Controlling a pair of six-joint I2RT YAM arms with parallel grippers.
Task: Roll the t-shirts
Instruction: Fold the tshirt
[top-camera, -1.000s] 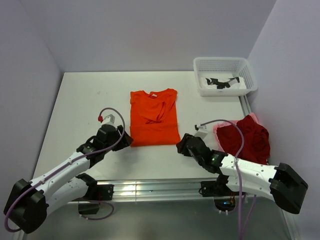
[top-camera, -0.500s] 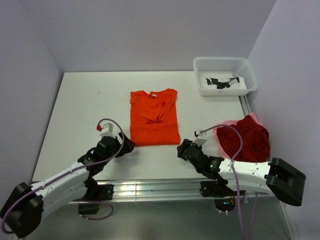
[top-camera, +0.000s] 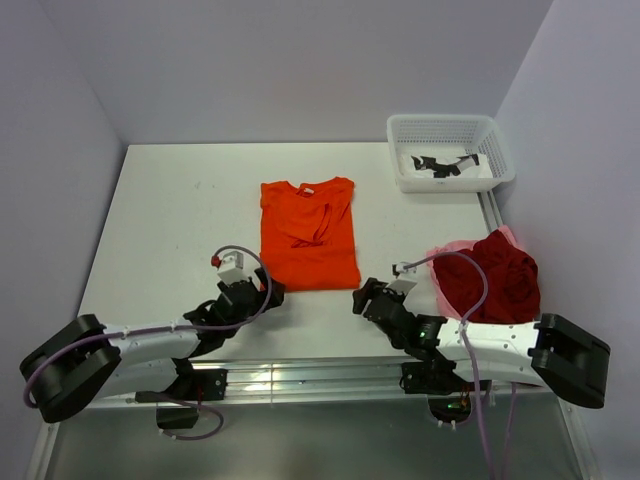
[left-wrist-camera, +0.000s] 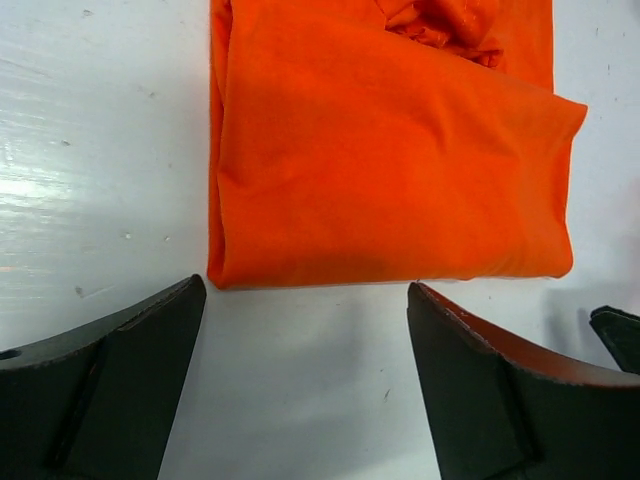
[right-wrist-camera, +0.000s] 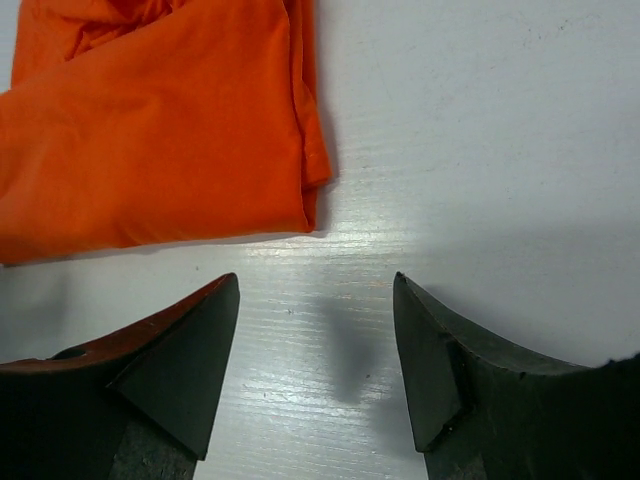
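The orange t-shirt (top-camera: 308, 236) lies folded into a compact rectangle on the white table, collar at the far end. Its near hem shows in the left wrist view (left-wrist-camera: 390, 160) and the right wrist view (right-wrist-camera: 150, 150). My left gripper (top-camera: 268, 290) is open and empty, low at the hem's near left corner (left-wrist-camera: 305, 300). My right gripper (top-camera: 362, 298) is open and empty, just off the hem's near right corner (right-wrist-camera: 315, 300). The dark red t-shirt (top-camera: 495, 275) lies crumpled at the right edge on the pale pink t-shirt (top-camera: 445, 255).
A white lattice basket (top-camera: 450, 150) with black and white items stands at the far right corner. A metal rail (top-camera: 300, 375) runs along the near table edge. Purple walls close in the left, back and right.
The left gripper has lowered and moved in toward the near hem of the orange t-shirt, to the right and nearer. The shirts have not moved.
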